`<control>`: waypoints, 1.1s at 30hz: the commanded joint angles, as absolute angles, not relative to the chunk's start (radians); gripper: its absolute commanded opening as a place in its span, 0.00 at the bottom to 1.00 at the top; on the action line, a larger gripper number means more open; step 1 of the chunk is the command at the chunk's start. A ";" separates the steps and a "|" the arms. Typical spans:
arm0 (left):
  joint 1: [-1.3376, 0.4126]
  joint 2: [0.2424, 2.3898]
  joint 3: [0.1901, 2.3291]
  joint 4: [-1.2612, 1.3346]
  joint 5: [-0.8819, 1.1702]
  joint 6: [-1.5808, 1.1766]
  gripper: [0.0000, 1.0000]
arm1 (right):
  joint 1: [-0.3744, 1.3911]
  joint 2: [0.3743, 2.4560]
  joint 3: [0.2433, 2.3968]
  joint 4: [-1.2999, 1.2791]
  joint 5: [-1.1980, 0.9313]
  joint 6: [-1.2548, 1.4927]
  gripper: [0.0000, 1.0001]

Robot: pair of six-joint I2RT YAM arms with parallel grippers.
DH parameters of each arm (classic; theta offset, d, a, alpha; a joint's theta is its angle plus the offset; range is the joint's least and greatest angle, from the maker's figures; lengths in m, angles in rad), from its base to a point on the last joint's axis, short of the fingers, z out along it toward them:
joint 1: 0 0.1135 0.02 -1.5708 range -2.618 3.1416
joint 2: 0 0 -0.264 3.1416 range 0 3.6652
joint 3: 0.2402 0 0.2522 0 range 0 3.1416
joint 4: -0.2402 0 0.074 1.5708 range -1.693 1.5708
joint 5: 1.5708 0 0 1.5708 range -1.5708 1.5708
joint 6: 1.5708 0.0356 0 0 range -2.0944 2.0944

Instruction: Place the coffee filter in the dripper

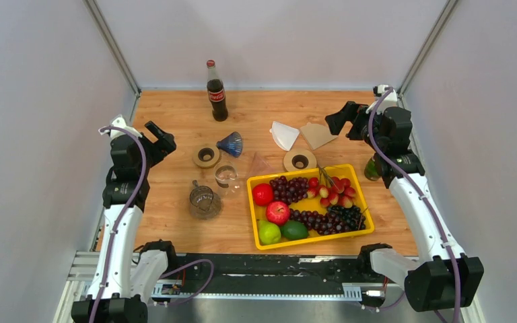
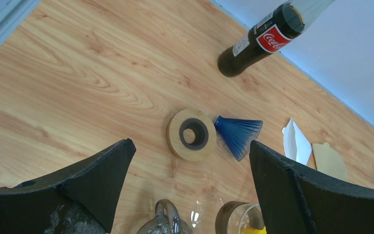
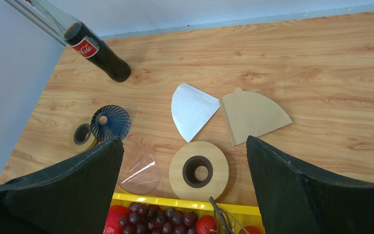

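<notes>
The table [image 1: 175, 114] is showing bare wood along its left edge and in a strip along the back wall, broken only by a cola bottle [image 1: 216, 91] standing upright. The right edge beside the right arm is holding a green bottle. Most things are crowding the middle.

The left gripper [image 1: 160, 140] is hanging above the left side with its jaws spread wide, holding nothing. The right gripper [image 1: 340, 118] is hanging over the back right, equally spread and empty.

The white filter [image 3: 192, 111] is lying flat toward the back, its edge just beside a brown filter [image 3: 253, 115]. Both are sitting well apart from the blue dripper [image 2: 237, 134], which is lying on its side just beside a wooden ring [image 2: 191, 134].

The right wrist view is showing a clear dripper [image 3: 140, 174] tipped over at the tray's back rim, beside a second ring [image 3: 199, 170]; from the top it is appearing only as a faint glint. The left wrist view is showing the blue dripper's narrow end pointing at its ring.

The yellow tray [image 1: 316, 237] is holding two red apples, two green fruits, dark grapes and small red fruits. Two glass vessels [image 1: 204, 200] are standing left of it, seemingly empty.
</notes>
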State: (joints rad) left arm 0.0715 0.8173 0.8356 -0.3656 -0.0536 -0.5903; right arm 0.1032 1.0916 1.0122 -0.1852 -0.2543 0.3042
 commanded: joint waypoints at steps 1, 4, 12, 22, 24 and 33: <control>0.069 0.820 0.838 -0.366 -0.052 -0.597 1.00 | 0.102 1.058 1.011 -0.158 -0.245 0.304 1.00; 0.068 0.826 0.838 -0.363 -0.051 -0.600 1.00 | 0.103 1.055 1.009 -0.158 -0.232 0.304 1.00; 0.069 0.869 0.865 -0.378 -0.042 -0.604 1.00 | 0.102 1.064 0.990 -0.159 -0.251 0.286 1.00; 0.069 1.003 0.879 -0.353 -0.018 -0.622 1.00 | 0.102 1.150 1.011 -0.129 -0.239 0.259 1.00; 0.068 1.058 0.884 -0.342 -0.008 -0.623 1.00 | 0.102 1.174 1.018 -0.111 -0.256 0.243 1.00; 0.068 1.344 0.925 -0.269 0.147 -0.594 1.00 | 0.102 1.205 1.002 -0.064 -0.232 0.252 1.00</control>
State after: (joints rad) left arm 0.0715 1.2766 0.8886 -0.3370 0.0574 -0.6022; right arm 0.1032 1.2125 0.9867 -0.1406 -0.2520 0.2516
